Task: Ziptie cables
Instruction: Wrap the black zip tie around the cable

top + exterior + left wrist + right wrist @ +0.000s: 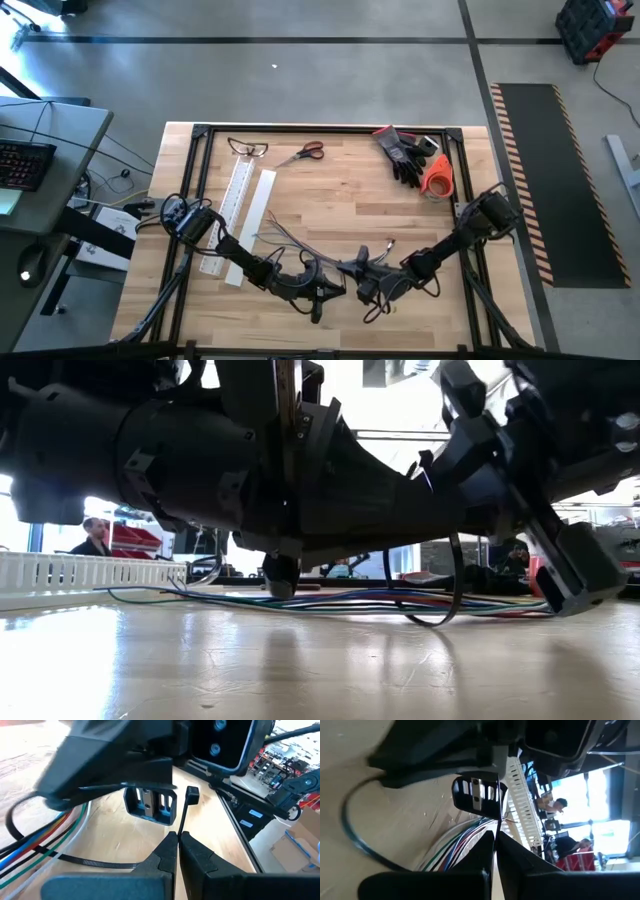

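Left pincer (pixel 177 840) pinching zip tie (pixel 181 817); cables (pixel 45 832) beside.

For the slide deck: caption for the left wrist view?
Left hand pinches a thin black plastic zip tie looped under the multicoloured cables.

In the low view both dark arms fill the upper half, hiding most of the room behind. The cables (pixel 330 600) run on at three o'clock behind the right gripper (pixel 575 575), their other ends in sight. In the left wrist view the zip tie (pixel 95 863) runs toward nine o'clock under the cables (its ridged strap is plainly visible). The person (pixel 559 806) in the right wrist view is blurred.
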`<state>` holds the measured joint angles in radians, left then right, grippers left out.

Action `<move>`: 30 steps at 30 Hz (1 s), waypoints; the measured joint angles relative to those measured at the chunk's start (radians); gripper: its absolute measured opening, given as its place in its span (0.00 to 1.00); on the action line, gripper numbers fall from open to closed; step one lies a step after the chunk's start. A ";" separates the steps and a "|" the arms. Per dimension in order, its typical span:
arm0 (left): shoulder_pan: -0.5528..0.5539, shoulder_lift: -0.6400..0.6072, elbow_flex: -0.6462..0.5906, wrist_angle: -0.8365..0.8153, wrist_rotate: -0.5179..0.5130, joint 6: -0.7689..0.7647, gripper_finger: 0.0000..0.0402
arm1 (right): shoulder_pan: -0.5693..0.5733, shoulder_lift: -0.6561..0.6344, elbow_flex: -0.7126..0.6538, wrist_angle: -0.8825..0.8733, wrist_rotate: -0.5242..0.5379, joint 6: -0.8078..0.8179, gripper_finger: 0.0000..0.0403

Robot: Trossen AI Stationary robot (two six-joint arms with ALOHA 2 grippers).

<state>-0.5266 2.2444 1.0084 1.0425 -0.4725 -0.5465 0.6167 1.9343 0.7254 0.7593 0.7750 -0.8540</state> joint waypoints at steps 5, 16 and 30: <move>0.000 0.000 0.000 0.001 0.000 0.000 0.00 | 0.008 0.000 0.000 -0.011 0.010 -0.011 0.00; 0.001 0.000 0.000 0.001 0.000 -0.011 0.00 | 0.008 0.000 -0.001 -0.015 0.009 0.000 0.00; 0.003 0.000 0.000 0.001 0.011 -0.022 0.00 | 0.025 0.000 0.026 -0.031 0.007 -0.002 0.00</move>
<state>-0.5232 2.2444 1.0084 1.0435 -0.4619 -0.5682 0.6417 1.9343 0.7517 0.7280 0.7824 -0.8563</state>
